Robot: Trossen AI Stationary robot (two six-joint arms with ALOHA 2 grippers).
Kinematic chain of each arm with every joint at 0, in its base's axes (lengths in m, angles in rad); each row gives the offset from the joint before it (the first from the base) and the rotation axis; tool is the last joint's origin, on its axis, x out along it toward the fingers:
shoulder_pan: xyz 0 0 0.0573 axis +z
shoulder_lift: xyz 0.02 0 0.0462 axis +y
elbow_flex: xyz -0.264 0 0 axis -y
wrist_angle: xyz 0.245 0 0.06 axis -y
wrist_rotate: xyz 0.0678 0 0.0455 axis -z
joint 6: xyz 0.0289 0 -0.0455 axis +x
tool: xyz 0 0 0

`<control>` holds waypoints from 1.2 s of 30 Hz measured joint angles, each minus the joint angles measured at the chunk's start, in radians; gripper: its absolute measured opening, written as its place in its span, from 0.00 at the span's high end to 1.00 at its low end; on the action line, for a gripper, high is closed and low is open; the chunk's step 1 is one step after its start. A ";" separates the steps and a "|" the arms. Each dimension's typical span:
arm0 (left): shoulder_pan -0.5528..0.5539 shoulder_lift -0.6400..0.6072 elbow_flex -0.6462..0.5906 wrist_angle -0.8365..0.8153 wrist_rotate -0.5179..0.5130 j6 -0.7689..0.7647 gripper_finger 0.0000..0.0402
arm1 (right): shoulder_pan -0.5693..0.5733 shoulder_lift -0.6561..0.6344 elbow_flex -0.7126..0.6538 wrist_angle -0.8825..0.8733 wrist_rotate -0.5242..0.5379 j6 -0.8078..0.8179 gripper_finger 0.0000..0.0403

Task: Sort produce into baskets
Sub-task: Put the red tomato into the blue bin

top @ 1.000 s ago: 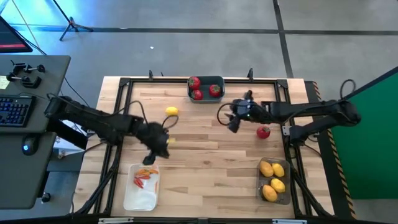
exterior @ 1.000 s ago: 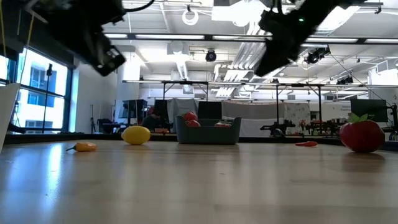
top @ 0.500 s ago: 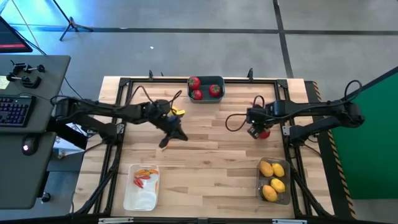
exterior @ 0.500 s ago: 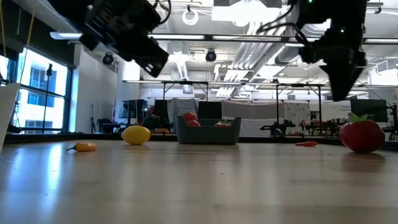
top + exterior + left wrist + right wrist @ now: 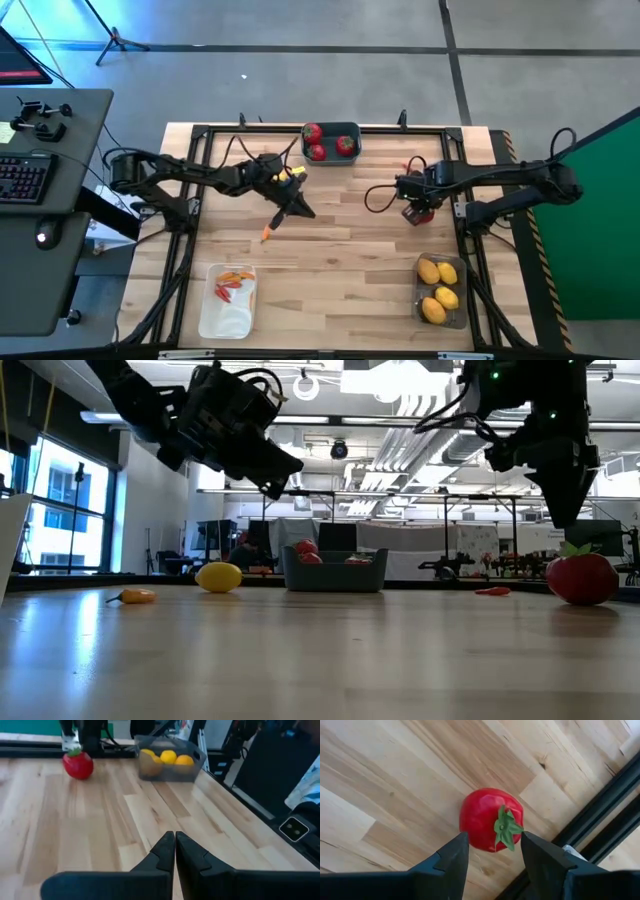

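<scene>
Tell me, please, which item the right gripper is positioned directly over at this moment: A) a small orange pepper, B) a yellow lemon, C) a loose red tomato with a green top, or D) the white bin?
C: in the right wrist view the right gripper has its open fingers straddling the red tomato lying on the wooden table.

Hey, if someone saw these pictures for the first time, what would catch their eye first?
Probably the right gripper, open and poised right over a red tomato near the table's right edge. Next, the left gripper, shut and empty mid-table, with a small orange pepper lying just beside it.
</scene>
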 joint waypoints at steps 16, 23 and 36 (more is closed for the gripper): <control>0.053 0.008 -0.211 0.591 -0.032 -0.191 1.00 | -0.002 0.134 0.000 0.007 -0.010 -0.084 0.73; 0.104 0.008 -0.289 0.674 -0.111 -0.217 1.00 | -0.034 0.134 0.000 -0.009 -0.007 -0.125 0.88; 0.124 0.008 -0.298 0.677 -0.115 -0.209 1.00 | -0.059 0.134 0.000 0.000 -0.046 -0.156 0.81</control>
